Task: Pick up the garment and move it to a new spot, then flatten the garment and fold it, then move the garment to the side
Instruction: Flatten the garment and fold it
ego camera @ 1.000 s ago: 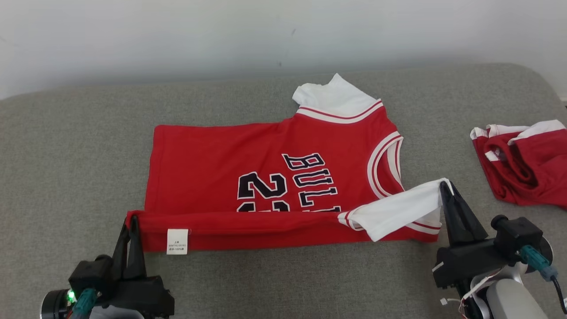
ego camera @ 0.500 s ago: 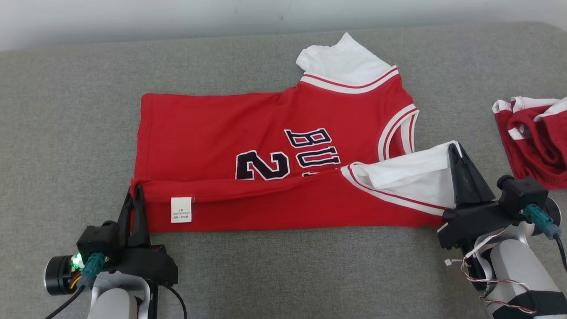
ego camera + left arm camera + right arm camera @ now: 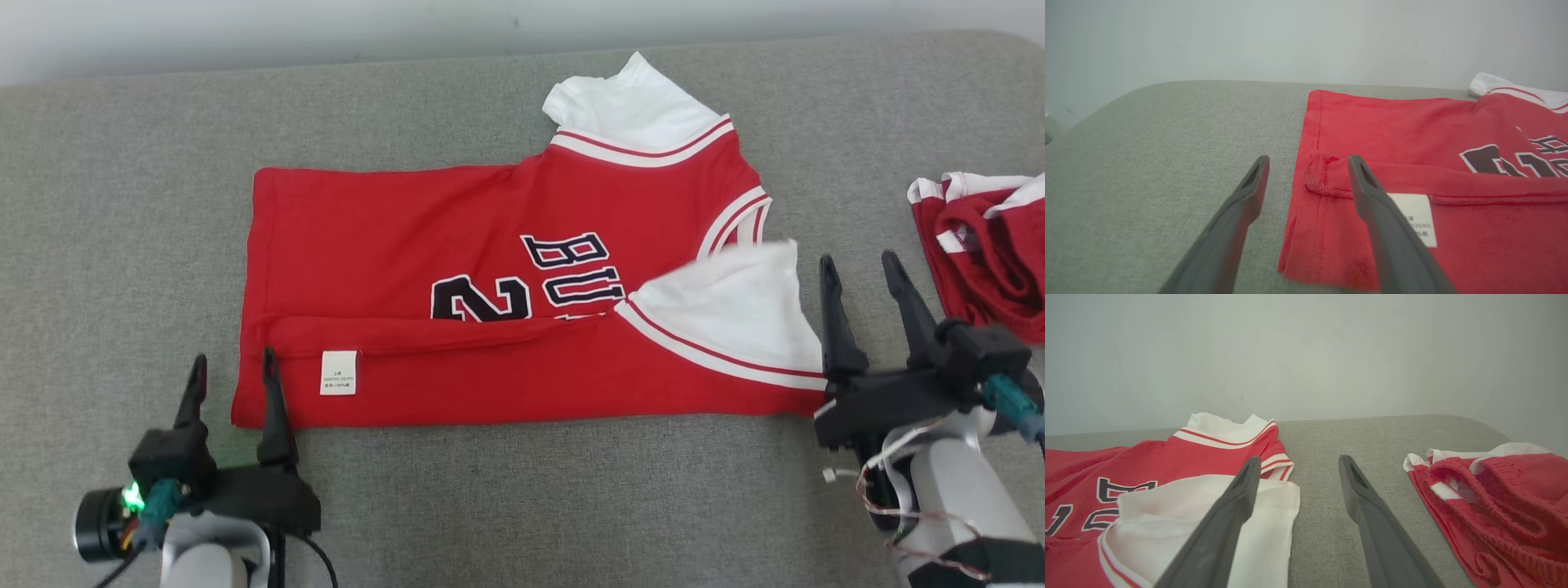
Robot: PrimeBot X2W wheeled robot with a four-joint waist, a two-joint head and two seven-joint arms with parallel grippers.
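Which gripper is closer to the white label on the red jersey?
Left. The left gripper sits open just beside the label; the right gripper is open past the jersey's other end.

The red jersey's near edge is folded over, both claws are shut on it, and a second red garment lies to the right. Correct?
Not quite: the head view shows the left claw and right claw open, gripping nothing. The near edge of the red jersey is folded over, and a second red garment lies to the right.
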